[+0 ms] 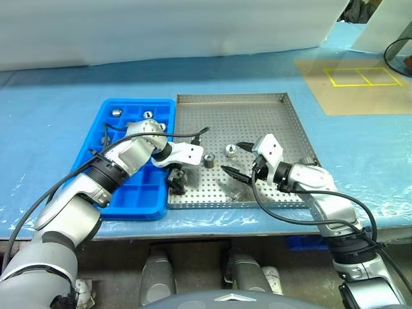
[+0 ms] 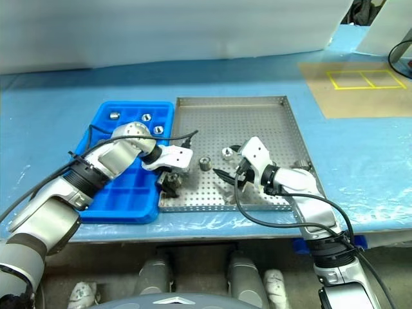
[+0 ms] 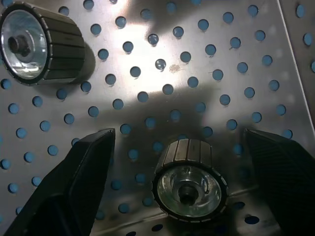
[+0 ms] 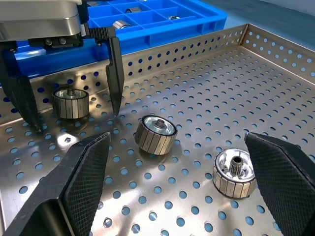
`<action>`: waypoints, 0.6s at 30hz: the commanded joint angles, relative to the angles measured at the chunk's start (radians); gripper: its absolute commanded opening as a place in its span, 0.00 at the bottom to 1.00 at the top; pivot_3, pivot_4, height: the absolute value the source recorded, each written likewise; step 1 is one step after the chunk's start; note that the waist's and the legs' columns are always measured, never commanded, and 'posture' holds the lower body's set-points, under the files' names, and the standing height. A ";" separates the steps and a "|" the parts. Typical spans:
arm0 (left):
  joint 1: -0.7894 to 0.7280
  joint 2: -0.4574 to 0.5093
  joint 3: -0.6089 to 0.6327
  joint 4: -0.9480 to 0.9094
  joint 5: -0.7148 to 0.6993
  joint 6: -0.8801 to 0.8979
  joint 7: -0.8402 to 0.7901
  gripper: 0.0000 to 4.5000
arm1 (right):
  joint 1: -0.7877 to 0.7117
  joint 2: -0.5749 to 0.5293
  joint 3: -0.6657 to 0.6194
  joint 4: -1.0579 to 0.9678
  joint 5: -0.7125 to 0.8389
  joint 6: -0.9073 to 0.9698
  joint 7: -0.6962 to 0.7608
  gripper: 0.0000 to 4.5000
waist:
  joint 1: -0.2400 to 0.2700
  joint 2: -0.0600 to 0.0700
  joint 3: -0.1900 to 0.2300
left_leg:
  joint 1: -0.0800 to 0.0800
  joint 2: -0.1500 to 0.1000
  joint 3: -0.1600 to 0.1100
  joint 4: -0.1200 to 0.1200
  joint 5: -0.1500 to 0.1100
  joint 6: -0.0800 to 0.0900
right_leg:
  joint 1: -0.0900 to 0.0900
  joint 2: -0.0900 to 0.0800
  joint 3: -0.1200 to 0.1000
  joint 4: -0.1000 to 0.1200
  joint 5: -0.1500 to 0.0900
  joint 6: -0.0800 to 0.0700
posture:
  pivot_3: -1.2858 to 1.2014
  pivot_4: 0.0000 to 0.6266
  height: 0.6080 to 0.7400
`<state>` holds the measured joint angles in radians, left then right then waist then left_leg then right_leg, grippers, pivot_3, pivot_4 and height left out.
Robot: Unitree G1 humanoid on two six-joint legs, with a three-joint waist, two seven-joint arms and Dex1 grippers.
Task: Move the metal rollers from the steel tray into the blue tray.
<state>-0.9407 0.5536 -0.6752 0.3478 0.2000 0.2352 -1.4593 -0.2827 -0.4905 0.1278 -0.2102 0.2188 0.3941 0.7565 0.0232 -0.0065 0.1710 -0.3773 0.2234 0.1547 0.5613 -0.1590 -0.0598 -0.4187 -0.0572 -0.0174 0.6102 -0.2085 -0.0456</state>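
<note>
Now left pincer (image 4: 69,105) spread astride upright roller (image 4: 71,103), axis vertical, steel tray (image 1: 257,109).

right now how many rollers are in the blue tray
3 rollers: two side by side in the far row, one a row nearer, toward the steel tray. The left arm may hide more.

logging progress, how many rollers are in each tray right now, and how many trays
metal rollers in the steel tray: 3
metal rollers in the blue tray: 3
trays: 2
total: 6
A small thing at the steel tray's right rim is too unclear to count.
</note>
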 commanded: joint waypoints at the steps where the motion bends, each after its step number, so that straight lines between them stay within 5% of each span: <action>1: -0.053 0.006 -0.039 0.059 0.066 -0.052 -0.058 0.86 | -0.010 0.008 -0.006 -0.023 0.001 -0.026 -0.009 1.00 | -0.003 0.000 0.000 | 0.000 0.000 0.000 0.000 0.000 0.000 | 0.000 0.000 0.000 0.000 0.000 0.000 | 0.44 0.24 1.00; 7: -0.088 -0.045 -0.046 0.097 0.094 -0.082 -0.099 0.38 | -0.011 0.018 -0.005 -0.022 -0.002 -0.029 -0.018 1.00 | -0.001 0.000 0.000 | -0.001 0.000 0.000 0.000 0.000 0.000 | 0.000 0.000 0.000 -0.001 0.000 0.000 | 0.43 0.24 1.00; 18: -0.038 -0.132 0.119 0.009 0.021 0.090 0.026 0.37 | 0.000 0.025 -0.003 -0.017 -0.008 -0.036 -0.028 1.00 | 0.020 0.001 0.000 | -0.002 -0.001 0.000 0.001 0.000 0.001 | 0.001 -0.002 0.000 -0.002 0.000 0.000 | 0.43 0.24 1.00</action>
<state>-0.9743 0.4215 -0.6197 0.4075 0.2456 0.2899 -1.4732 -0.2823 -0.4657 0.1311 -0.2101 0.2072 0.3771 0.7336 0.0436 -0.0060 0.1708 -0.3795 0.2223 0.1546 0.5621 -0.1596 -0.0584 -0.4182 -0.0588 -0.0178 0.6082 -0.2083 -0.0459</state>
